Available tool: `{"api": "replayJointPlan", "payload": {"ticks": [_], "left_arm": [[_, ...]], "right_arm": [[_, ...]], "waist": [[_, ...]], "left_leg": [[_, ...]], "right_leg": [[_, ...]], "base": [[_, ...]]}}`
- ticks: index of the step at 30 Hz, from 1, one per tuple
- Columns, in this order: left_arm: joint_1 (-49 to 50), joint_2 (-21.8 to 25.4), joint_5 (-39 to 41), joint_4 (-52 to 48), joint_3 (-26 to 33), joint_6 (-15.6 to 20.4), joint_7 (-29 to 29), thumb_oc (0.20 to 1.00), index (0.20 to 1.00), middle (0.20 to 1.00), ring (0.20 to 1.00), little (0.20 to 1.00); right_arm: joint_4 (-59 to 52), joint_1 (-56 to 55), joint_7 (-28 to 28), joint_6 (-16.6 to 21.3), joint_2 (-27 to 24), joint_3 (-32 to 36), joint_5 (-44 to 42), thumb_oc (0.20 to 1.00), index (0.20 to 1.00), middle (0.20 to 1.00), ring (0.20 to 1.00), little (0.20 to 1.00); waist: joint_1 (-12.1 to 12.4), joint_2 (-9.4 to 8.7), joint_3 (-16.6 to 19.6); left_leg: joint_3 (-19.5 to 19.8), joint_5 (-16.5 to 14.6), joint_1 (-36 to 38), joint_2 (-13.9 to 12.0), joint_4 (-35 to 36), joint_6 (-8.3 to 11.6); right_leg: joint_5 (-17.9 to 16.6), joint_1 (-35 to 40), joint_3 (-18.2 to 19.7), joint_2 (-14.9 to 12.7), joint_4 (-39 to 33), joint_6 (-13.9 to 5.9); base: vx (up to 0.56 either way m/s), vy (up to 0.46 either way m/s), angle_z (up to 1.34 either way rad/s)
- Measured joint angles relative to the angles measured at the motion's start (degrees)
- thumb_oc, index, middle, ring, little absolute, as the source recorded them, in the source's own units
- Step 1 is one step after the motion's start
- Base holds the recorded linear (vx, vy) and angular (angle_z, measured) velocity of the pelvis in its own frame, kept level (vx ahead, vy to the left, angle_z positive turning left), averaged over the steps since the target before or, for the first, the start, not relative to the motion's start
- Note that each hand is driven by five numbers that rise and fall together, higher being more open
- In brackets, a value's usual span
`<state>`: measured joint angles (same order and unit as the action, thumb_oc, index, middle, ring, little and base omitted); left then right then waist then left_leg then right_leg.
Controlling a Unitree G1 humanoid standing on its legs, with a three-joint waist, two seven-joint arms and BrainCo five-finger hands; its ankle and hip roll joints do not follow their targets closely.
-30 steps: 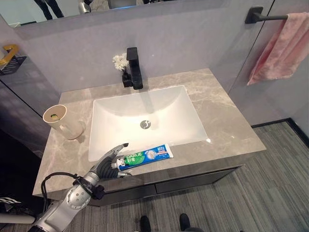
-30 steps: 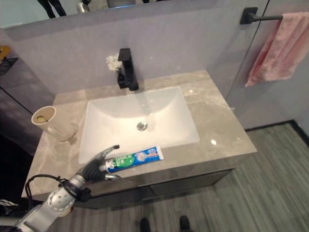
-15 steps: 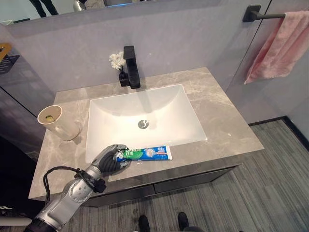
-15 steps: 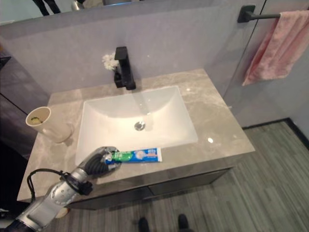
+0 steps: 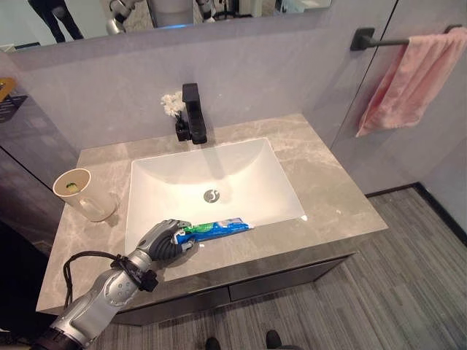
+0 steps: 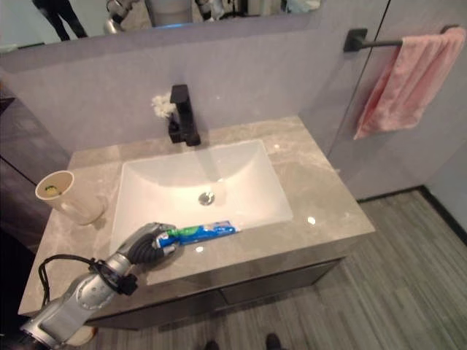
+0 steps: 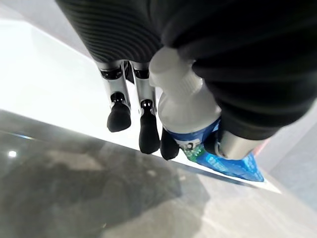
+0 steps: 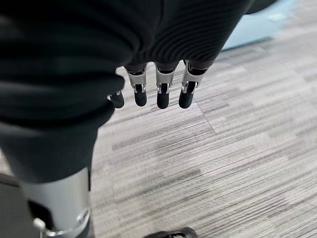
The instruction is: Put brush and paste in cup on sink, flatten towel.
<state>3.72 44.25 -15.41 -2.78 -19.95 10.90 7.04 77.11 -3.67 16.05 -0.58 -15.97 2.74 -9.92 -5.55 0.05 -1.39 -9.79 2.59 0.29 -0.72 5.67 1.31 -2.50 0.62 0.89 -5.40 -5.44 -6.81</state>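
Left arm enters from the lower left, forearm angled up across the front of the counter (image 5: pixel 343 197), with the left hand (image 5: pixel 164 241) resting at the near rim of the sink (image 5: pixel 219 175). Its fingers (image 7: pixel 147 130) are curled round the cap end of the paste (image 5: pixel 215 230); in the left wrist view the white cap sits against the palm, with dark fingertips wrapped over the blue-green tube. The tube lies roughly level along the sink's front rim, its flat end pointing toward the robot's right. Whether it is lifted clear of the counter cannot be told. The cup (image 5: pixel 84 193) stands upright on the counter at the left of the sink, well apart from the hand, with something greenish inside that is too small to identify. The black tap (image 5: pixel 193 113) stands behind the sink. The pink towel (image 5: pixel 405 80) hangs bunched from the wall rail (image 5: pixel 379 40) at upper right. Right hand (image 8: pixel 158 91) hangs above the striped floor (image 8: pixel 223 148), fingers straight and relaxed, holding nothing.
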Motion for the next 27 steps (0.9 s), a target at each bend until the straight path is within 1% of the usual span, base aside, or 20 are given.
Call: {"api": "replayJointPlan", "payload": {"ticks": [2,3,5,7,8,9,10,11,12,13,14,15,17,18,20,21,23,24,27], "left_arm": [[0.02,-3.94,-0.83,2.90,1.08,-0.06,2.41,0.200,0.200,0.200,0.200,0.200],[-0.12,-6.61,-0.83,4.92,1.98,-0.64,4.92,0.200,0.200,0.200,0.200,0.200],[-0.32,-7.16,-0.82,5.13,3.04,-1.20,7.79,0.200,0.200,0.200,0.200,0.200],[-0.41,-7.11,-0.77,5.03,4.08,-1.20,9.41,0.200,0.200,0.200,0.200,0.200],[-0.58,-7.04,-0.78,4.87,4.13,-1.22,10.31,0.200,0.200,0.200,0.200,0.200],[-0.91,-6.70,-0.78,4.60,4.13,-1.23,10.62,0.200,0.200,0.200,0.200,0.200],[-1.56,-6.17,-0.79,4.24,4.12,-1.27,11.14,0.200,0.200,0.200,0.200,0.200],[-3.41,-6.55,-0.81,4.03,4.06,-1.59,12.82,0.200,0.200,0.200,0.200,0.200],[-4.82,-6.94,-1.00,3.51,4.02,-1.94,14.26,0.200,0.200,0.200,0.200,0.200],[-6.80,-7.31,-1.70,3.45,4.06,-2.07,16.26,0.200,0.200,0.200,0.200,0.200],[-8.06,-7.49,-2.49,3.45,4.06,-2.26,16.93,0.200,0.200,0.200,0.200,0.200],[-11.42,-8.45,-4.27,3.46,3.88,-2.31,17.87,0.200,0.200,0.200,0.200,0.200],[-13.68,-9.95,-5.99,2.50,4.16,-2.25,19.49,0.200,0.200,0.200,0.200,0.200],[-14.19,-10.37,-6.20,1.56,4.19,-2.24,19.91,0.200,0.200,0.200,0.200,0.200],[-14.64,-10.95,-7.81,1.12,4.24,-2.20,20.37,0.200,0.200,0.200,0.200,0.200],[-14.77,-10.87,-8.22,1.05,4.25,-2.12,20.41,0.200,0.200,0.200,0.200,0.200],[-14.73,-10.90,-8.25,0.24,4.47,-2.23,20.47,0.200,0.200,0.200,0.200,0.200],[-14.60,-10.90,-8.26,-1.03,4.98,-2.22,20.47,0.200,0.200,0.200,0.200,0.200],[-14.67,-10.90,-8.27,-2.34,5.29,-2.01,20.47,0.200,0.200,0.200,0.200,0.200]], "right_arm": [[1.50,-0.31,0.18,0.36,0.01,2.81,-3.26,1.000,1.000,1.000,1.000,1.000],[2.23,-0.44,0.32,0.55,-0.03,5.39,-6.17,1.000,1.000,1.000,1.000,1.000],[2.11,-0.46,0.91,0.96,-0.29,8.59,-11.59,1.000,1.000,1.000,1.000,1.000],[2.04,-0.62,1.52,1.59,-0.97,9.64,-14.59,1.000,1.000,1.000,1.000,1.000],[1.76,-0.44,1.59,2.14,-1.33,10.28,-16.49,1.000,1.000,1.000,1.000,1.000],[1.77,-0.29,1.69,2.16,-1.87,12.49,-18.40,1.000,1.000,1.000,1.000,1.000],[1.46,0.42,3.04,2.26,-2.88,14.46,-21.62,1.000,1.000,1.000,1.000,1.000],[-3.53,0.75,5.93,3.59,-4.13,15.48,-27.10,1.000,1.000,1.000,1.000,1.000],[-13.49,-0.61,7.91,4.82,-4.02,15.96,-30.00,1.000,1.000,1.000,1.000,1.000],[-30.57,-3.00,9.98,8.01,-3.98,14.77,-30.20,1.000,1.000,1.000,1.000,1.000],[-37.61,-3.37,10.43,9.98,-4.42,14.24,-30.09,1.000,1.000,1.000,1.000,1.000],[-46.90,-2.33,13.23,13.50,-5.48,14.05,-28.24,1.000,1.000,1.000,1.000,1.000],[-55.24,-1.00,16.63,14.81,-6.39,13.97,-24.98,1.000,1.000,1.000,1.000,1.000],[-57.67,-0.26,17.73,16.02,-6.49,13.93,-22.77,1.000,1.000,1.000,1.000,1.000],[-63.72,-0.22,20.10,16.13,-6.25,12.60,-19.78,1.000,1.000,1.000,1.000,1.000],[-64.93,0.34,20.11,17.18,-6.15,11.84,-17.67,1.000,1.000,1.000,1.000,1.000],[-66.84,1.40,20.30,17.10,-6.00,11.07,-16.15,1.000,1.000,1.000,1.000,1.000],[-71.16,1.42,19.91,17.39,-6.03,9.12,-14.84,1.000,1.000,1.000,1.000,1.000],[-71.28,1.56,18.41,17.59,-5.76,7.13,-13.91,1.000,1.000,1.000,1.000,1.000]], "waist": [[-0.02,-1.03,0.76],[-0.05,-1.82,1.88],[-0.32,-2.99,2.66],[-0.83,-3.11,2.84],[-1.14,-3.56,3.15],[-1.33,-3.43,3.08],[-1.37,-3.34,3.07],[-1.78,-2.82,2.77],[-2.27,-2.38,2.48],[-3.64,-1.29,2.27],[-4.45,-0.68,2.43],[-4.68,0.34,3.03],[-4.74,1.10,3.57],[-4.71,1.26,3.71],[-4.73,1.26,3.67],[-4.72,1.12,3.77],[-4.46,0.89,3.73],[-4.58,0.93,3.70],[-4.58,0.58,3.73]], "left_leg": [[0.16,-0.14,0.74,-0.05,0.01,0.10],[0.21,-0.34,0.67,-0.13,0.01,0.30],[0.23,-0.33,0.59,-0.36,0.02,0.33],[0.22,-0.32,0.62,-0.43,0.03,0.34],[0.22,-0.32,0.61,-0.47,0.03,0.34],[0.21,-0.32,0.57,-0.47,0.03,0.34],[0.22,-0.33,0.57,-0.44,0.03,0.29],[0.00,-0.26,0.54,-0.41,0.02,0.25],[-0.21,-0.33,0.51,-0.41,0.04,0.16],[-0.28,-0.05,0.60,-0.40,0.02,0.19],[-0.29,-0.05,0.61,-0.42,0.02,0.19],[-0.35,-0.13,0.75,-0.52,0.01,0.35],[-0.40,0.15,0.89,-0.71,0.00,0.19],[-0.37,0.14,1.02,-0.91,-0.01,0.20],[-0.37,0.14,1.80,-1.17,-0.01,0.22],[-0.38,0.07,1.98,-1.36,0.00,0.31],[-0.31,0.06,1.89,-1.54,0.01,0.42],[-0.30,0.08,1.84,-1.55,0.01,0.46],[-0.30,0.07,2.00,-1.53,0.02,0.47]], "right_leg": [[0.19,0.67,-0.05,0.05,0.00,0.12],[0.35,0.58,-0.05,0.14,0.00,0.20],[0.25,0.49,-0.01,0.38,0.00,0.35],[0.21,0.51,0.01,0.44,-0.01,0.39],[0.19,0.51,0.03,0.47,-0.01,0.40],[0.17,0.48,0.03,0.46,-0.01,0.40],[0.11,0.49,0.04,0.44,-0.01,0.39],[-0.08,0.33,0.20,0.41,-0.01,0.26],[-0.15,0.23,0.47,0.43,-0.01,0.24],[-0.31,0.19,0.55,0.45,-0.01,0.26],[-0.28,0.20,0.57,0.48,-0.01,0.24],[-0.22,0.51,0.52,0.60,0.01,0.35],[-0.43,0.62,0.55,0.84,0.48,0.57],[-0.42,0.84,0.54,1.03,0.48,0.60],[-0.31,1.56,0.53,1.31,0.48,0.76],[-0.14,1.58,0.53,1.44,0.46,0.84],[0.03,1.71,0.34,1.56,0.27,0.94],[0.05,1.51,0.37,1.59,0.14,0.93],[0.16,1.65,0.38,1.57,0.01,0.84]], "base": [[-0.01,-0.026,0.04],[0.00,0.000,0.00],[0.00,0.000,0.00],[0.00,0.000,0.00],[0.00,0.000,0.00],[-0.04,-0.013,0.00],[-0.05,0.006,-0.04],[-0.07,0.013,-0.08],[-0.04,0.028,-0.10],[0.00,0.024,-0.06],[0.00,0.000,0.00],[0.00,0.000,0.00],[0.00,0.000,0.00],[0.00,0.000,0.00],[0.00,0.000,0.00],[0.00,0.000,0.00],[0.00,0.000,0.00],[0.00,0.000,0.00],[0.00,0.000,0.00]]}}
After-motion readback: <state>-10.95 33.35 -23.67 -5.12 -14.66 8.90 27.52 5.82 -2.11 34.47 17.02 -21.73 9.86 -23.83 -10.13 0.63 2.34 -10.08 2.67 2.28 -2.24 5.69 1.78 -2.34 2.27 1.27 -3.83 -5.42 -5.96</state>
